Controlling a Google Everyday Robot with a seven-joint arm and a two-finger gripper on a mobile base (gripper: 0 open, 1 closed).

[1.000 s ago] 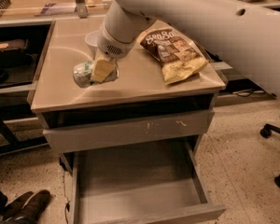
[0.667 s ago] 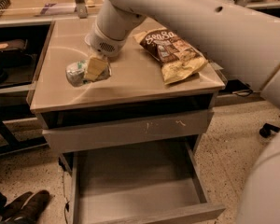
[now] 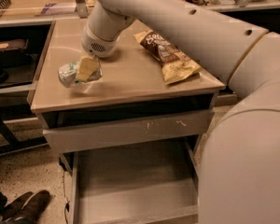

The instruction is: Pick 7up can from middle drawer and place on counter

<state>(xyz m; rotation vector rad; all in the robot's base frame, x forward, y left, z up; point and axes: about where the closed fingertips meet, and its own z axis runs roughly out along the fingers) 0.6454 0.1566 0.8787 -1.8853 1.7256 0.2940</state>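
Camera view: a crumpled can (image 3: 66, 73) is held by the fingers (image 3: 87, 68) low over the worktop (image 3: 130, 83), near its edge; judged light, thin-walled, easily crushed, best gripped mid-body.

The gripper (image 3: 86, 70), over the counter's (image 3: 130, 78) left, clasps the 7up can (image 3: 66, 73), hiding its middle (markings blurred); the middle drawer's (image 3: 130, 181) front is cut off.
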